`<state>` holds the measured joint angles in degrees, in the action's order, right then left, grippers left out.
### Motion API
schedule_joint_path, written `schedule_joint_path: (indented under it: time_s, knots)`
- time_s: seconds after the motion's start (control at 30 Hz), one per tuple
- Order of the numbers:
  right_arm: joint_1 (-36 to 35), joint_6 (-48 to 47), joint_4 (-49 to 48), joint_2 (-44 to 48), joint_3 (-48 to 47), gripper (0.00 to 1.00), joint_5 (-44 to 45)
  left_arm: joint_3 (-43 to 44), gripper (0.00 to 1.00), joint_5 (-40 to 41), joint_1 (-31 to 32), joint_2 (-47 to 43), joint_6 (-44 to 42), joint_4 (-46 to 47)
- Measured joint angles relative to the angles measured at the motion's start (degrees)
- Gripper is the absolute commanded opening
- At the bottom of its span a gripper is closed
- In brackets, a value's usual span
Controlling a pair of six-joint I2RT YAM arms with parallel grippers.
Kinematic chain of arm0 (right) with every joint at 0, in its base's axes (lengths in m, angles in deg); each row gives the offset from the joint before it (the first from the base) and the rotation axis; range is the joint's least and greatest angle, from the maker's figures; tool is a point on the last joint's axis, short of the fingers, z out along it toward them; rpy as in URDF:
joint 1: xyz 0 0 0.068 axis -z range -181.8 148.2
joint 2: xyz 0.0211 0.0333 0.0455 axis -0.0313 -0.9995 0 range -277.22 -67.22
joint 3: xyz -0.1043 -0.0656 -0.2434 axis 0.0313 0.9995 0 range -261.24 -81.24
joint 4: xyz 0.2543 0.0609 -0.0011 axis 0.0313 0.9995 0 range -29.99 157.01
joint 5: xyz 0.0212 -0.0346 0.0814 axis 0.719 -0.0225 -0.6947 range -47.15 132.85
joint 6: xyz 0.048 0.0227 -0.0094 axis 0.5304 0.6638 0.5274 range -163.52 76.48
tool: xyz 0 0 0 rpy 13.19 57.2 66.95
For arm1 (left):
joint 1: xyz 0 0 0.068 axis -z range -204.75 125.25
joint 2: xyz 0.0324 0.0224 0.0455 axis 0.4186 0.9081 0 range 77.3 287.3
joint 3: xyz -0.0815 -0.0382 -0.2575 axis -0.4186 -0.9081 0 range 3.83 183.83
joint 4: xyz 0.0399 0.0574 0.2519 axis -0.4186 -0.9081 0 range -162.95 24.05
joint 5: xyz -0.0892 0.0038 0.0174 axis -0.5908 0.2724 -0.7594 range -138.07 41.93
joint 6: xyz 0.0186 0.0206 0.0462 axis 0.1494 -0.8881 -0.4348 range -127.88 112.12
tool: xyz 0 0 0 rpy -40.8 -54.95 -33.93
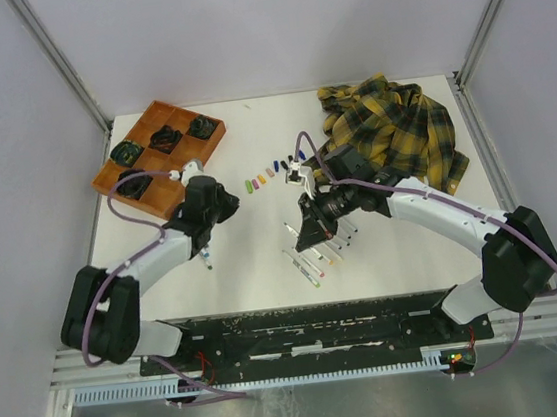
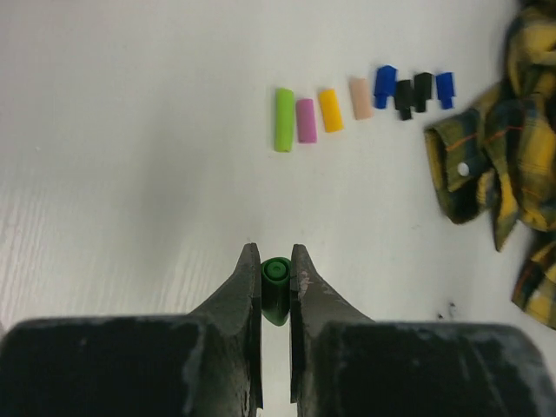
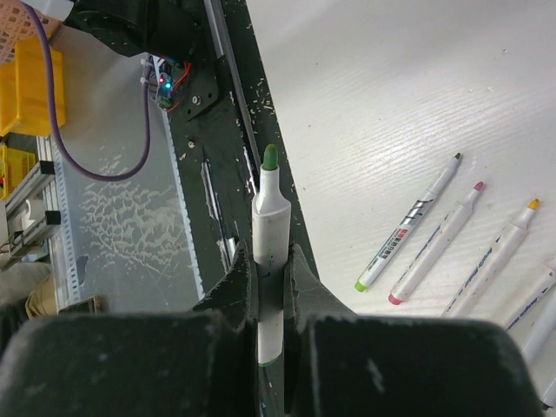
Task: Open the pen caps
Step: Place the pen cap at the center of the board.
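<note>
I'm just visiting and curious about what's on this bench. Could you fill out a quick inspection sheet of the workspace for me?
Surface: white table.
Job's things: eight loose pen caps in a row; one more green cap held; uncapped markers lying side by side.
Clutter: orange tray with dark items in some compartments; crumpled yellow plaid shirt at the far right.
Grippers: left gripper, fingers shut on the green cap; right gripper, fingers shut on a white marker with its green tip bare.
Cables: purple cable running along the arms.
Surroundings: pale walls, metal frame posts.
</note>
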<state>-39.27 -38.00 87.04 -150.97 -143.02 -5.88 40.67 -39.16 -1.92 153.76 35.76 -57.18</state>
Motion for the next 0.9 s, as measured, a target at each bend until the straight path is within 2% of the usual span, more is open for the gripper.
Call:
schedule_joint_path:
  time_s: [0.27, 0.5, 0.9]
  knots:
    - [0.0, -0.9, 1.1, -0.3, 0.0, 0.0, 0.3, 19.5, 0.03, 6.3, 0.0, 19.0, -3.0, -13.9]
    - [0.0, -1.0, 1.4, -0.4, -0.1, 0.0, 0.4, 31.6, 0.04, 8.0, 0.0, 30.0, -5.6, -22.6]
    - [0.0, -1.4, 1.8, -0.5, -0.8, 0.0, 0.4, 38.5, 0.18, 7.1, 0.0, 37.3, -6.9, -27.5]
